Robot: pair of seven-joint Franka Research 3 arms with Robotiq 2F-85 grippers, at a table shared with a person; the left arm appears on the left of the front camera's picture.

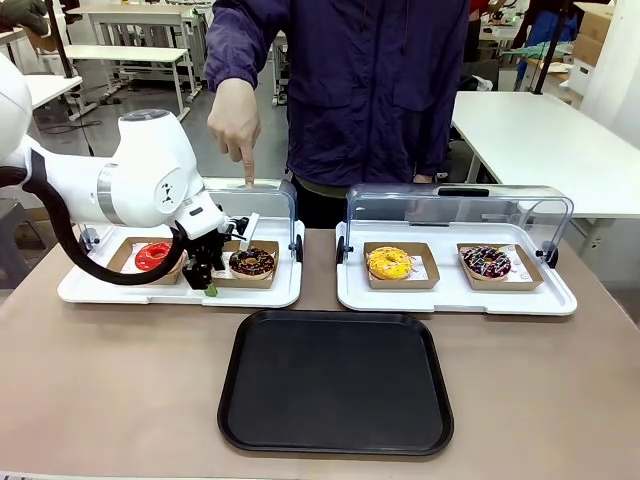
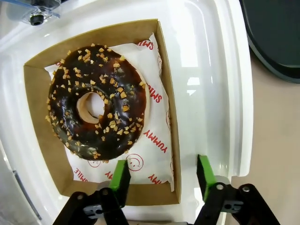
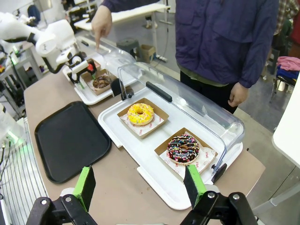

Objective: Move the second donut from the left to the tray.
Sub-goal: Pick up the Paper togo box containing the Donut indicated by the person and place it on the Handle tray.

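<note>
Left gripper [image 2: 163, 180] is closing, empty, with the chocolate donut [image 2: 117, 110] just ahead of one pad. Right gripper [image 3: 139, 183] gapes wide, empty — black tray [image 3: 70, 140] lies ahead of it.

Leaving the tray [image 1: 335, 385] bare over its whole top, open to approach from above and from its near edge. Crowding the spot past its far-left corner: left gripper [image 1: 205, 272] hanging by the chocolate donut [image 1: 252, 262], fingers closing, straddling a wall of the cardboard tray [image 2: 150, 196]. Closing off the far side there: raised clear lid [image 1: 275, 205] and a person's pointing hand [image 1: 235, 125]. Showing a narrow strip of table [image 1: 320, 275] open beyond the tray's far edge, between two white trays [image 1: 450, 298]. Walling the far-right: second raised lid [image 1: 460, 205].
</note>
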